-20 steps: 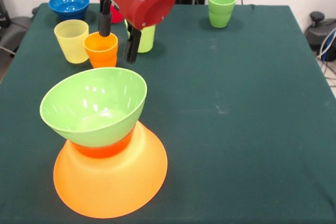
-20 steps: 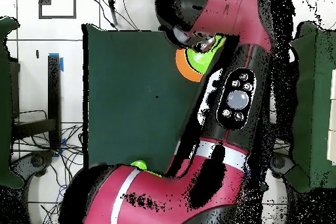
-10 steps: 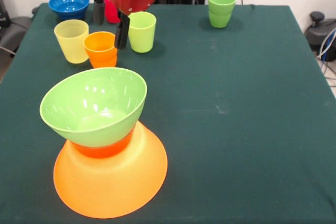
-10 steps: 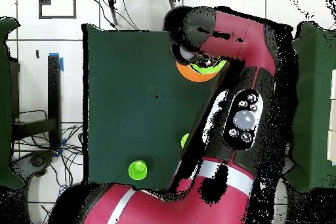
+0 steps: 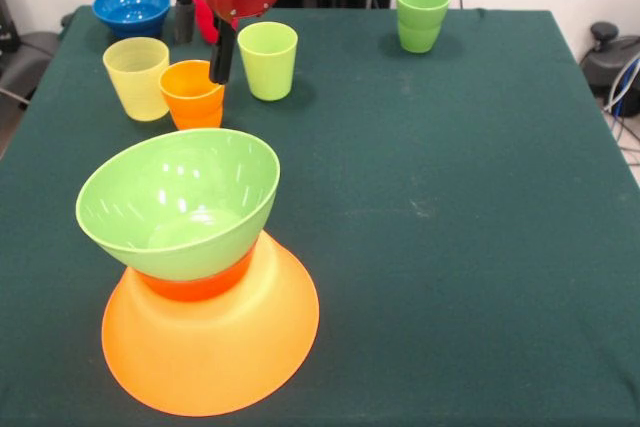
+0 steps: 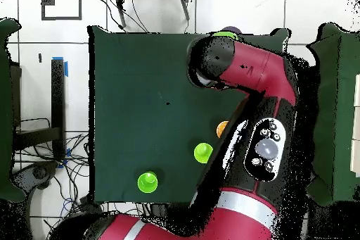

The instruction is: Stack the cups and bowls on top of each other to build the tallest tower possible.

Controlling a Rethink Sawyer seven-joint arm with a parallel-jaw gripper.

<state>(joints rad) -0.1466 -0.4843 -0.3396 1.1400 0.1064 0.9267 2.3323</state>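
Note:
The tower stands at the near left of the front view: a very large orange bowl (image 5: 215,347) upside down, a small orange-red bowl (image 5: 195,287) on it, and a lime green bowl (image 5: 180,202) upright on top. A yellow cup (image 5: 137,77), an orange cup (image 5: 192,94) and a lime green cup (image 5: 268,59) stand in a row behind it. A darker green cup (image 5: 422,17) stands at the far right. A red cup (image 5: 207,25) is mostly hidden behind my gripper (image 5: 202,59). My gripper hangs open and empty high above the table, between the tower and the orange cup. A blue bowl (image 5: 131,9) sits at the far left. The purple bowl is out of view.
The dark green table (image 5: 450,227) stretches to the right of the tower. In the overhead view the red arm (image 6: 246,75) covers the tower and most cups; the darker green cup (image 6: 148,181), lime green cup (image 6: 203,153) and orange cup (image 6: 222,128) show beside it.
My gripper has sunk slightly and drawn back toward the table's far side. The cups and tower have not moved.

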